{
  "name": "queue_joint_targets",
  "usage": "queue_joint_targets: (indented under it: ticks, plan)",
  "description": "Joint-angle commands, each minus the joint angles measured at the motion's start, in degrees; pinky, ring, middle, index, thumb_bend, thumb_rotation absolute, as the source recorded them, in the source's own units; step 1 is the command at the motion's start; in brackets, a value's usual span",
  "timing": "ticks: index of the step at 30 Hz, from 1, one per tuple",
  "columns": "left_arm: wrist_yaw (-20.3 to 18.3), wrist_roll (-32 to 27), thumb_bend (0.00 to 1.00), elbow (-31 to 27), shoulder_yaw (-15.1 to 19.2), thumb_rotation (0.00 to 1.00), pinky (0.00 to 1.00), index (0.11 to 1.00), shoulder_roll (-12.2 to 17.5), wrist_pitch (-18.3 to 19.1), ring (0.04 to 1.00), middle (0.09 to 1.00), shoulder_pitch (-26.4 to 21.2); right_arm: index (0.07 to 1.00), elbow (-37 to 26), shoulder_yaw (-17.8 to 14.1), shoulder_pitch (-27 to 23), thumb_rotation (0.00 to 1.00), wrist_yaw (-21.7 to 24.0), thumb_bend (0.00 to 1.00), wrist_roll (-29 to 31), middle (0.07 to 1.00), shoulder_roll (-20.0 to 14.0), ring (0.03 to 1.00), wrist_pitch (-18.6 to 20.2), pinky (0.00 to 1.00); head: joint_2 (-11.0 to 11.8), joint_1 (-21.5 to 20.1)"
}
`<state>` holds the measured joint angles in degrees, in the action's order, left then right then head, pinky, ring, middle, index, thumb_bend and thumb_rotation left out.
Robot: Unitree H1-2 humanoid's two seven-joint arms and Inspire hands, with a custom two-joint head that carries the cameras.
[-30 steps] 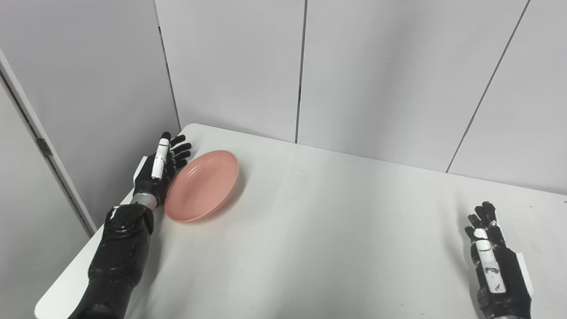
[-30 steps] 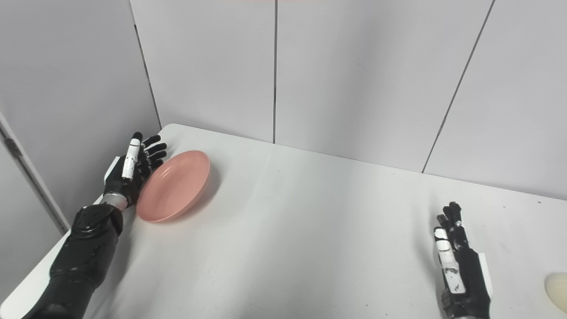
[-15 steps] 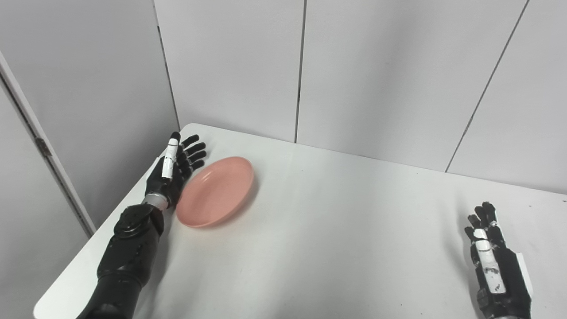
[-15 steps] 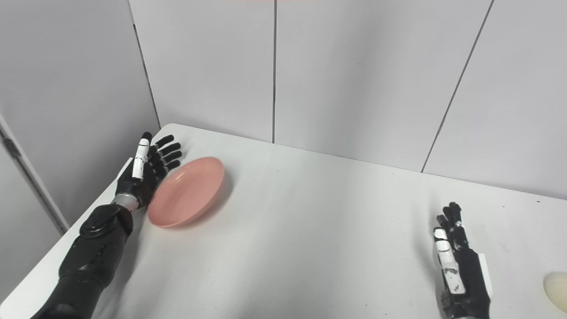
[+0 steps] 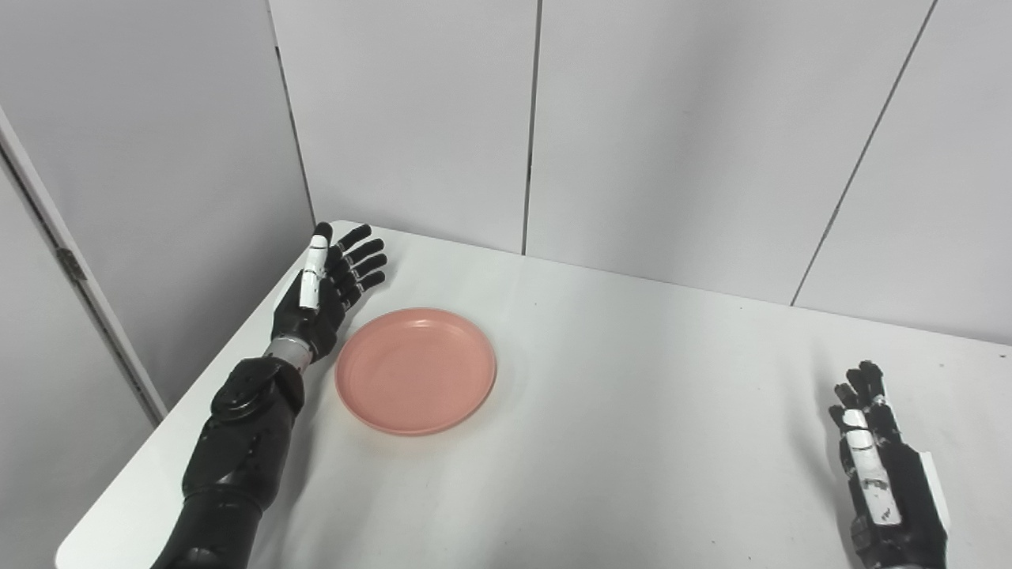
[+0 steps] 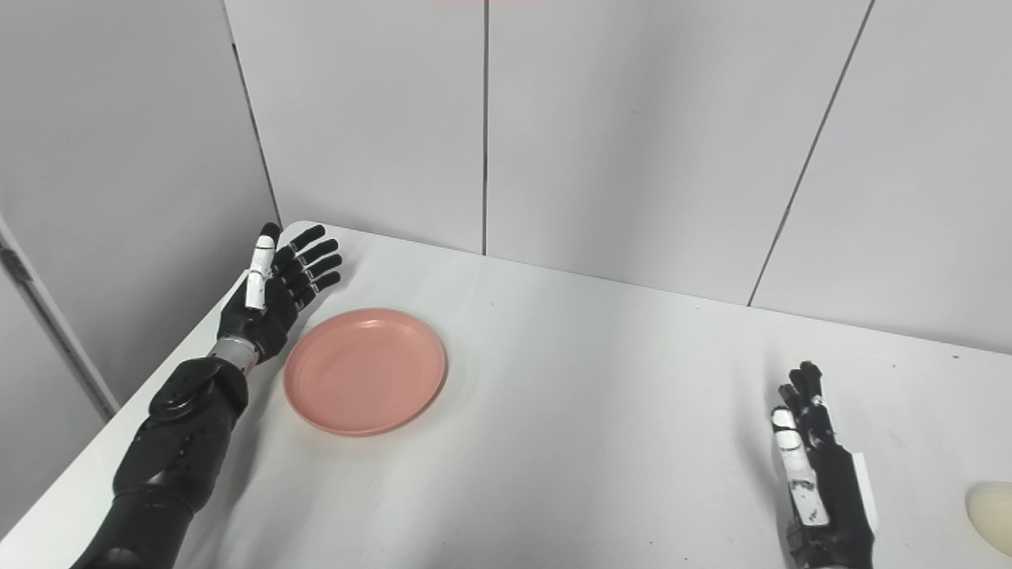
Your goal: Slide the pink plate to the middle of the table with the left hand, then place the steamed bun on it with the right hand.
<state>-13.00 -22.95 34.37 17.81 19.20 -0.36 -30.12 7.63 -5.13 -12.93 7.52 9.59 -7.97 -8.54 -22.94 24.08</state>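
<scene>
Pink plate [image 5: 416,371] flat on table [image 5: 601,411], left robot hand [image 5: 324,292] beside it (fingers spread, empty), right robot hand [image 6: 818,482] far from it (fingers together, empty)

A white table [image 5: 632,442] fills the lower part of the scene. Behind it stand pale grey wall panels [image 5: 411,111], joined by thin dark vertical seams [image 5: 531,118].

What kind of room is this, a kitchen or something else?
Probably a test booth or lab, not a kitchen: plain grey partition panels enclose a bare white table holding only a pink plate and a steamed bun.
</scene>
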Motion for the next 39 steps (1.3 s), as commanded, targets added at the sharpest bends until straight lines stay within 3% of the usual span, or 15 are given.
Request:
queue_joint_targets:
  ticks: [1,9,18,27,39]
  plan:
    - [-1.2,-1.3,0.65,-2.6,0.9,1.00,0.83,0.814,1.4,-0.3,0.829,0.820,-2.0,1.000,-1.1,-0.1,-1.2,0.75,-0.5,0.36,-0.2,1.000,0.1,1.000,0.0,1.00,0.0,0.0]
    - [0.0,0.4,0.65,-3.9,0.4,1.00,0.82,0.807,2.2,-0.5,0.820,0.810,-1.6,1.000,-0.8,-0.2,-1.4,0.74,-0.3,0.35,0.3,1.000,0.3,1.000,-0.1,1.00,0.2,0.1]
    - [1.6,8.3,0.59,-2.2,-4.1,1.00,0.87,0.805,3.7,-1.3,0.840,0.818,0.3,1.000,-1.0,-0.1,-1.4,0.75,-0.3,0.35,0.1,1.000,0.3,1.000,0.1,1.00,0.2,1.1]
    - [0.7,9.5,0.58,-2.8,-4.8,1.00,0.86,0.811,3.6,-1.7,0.838,0.823,2.5,1.000,-1.2,-0.4,-1.4,0.75,-0.2,0.34,0.9,1.000,0.2,1.000,0.3,1.00,0.0,2.1]
    - [1.9,11.0,0.57,-10.6,-7.7,1.00,0.95,0.822,0.7,2.2,0.876,0.838,6.1,1.000,-1.8,-0.5,-1.7,0.78,-1.2,0.36,0.0,1.000,0.0,1.000,1.5,1.00,-0.7,3.1]
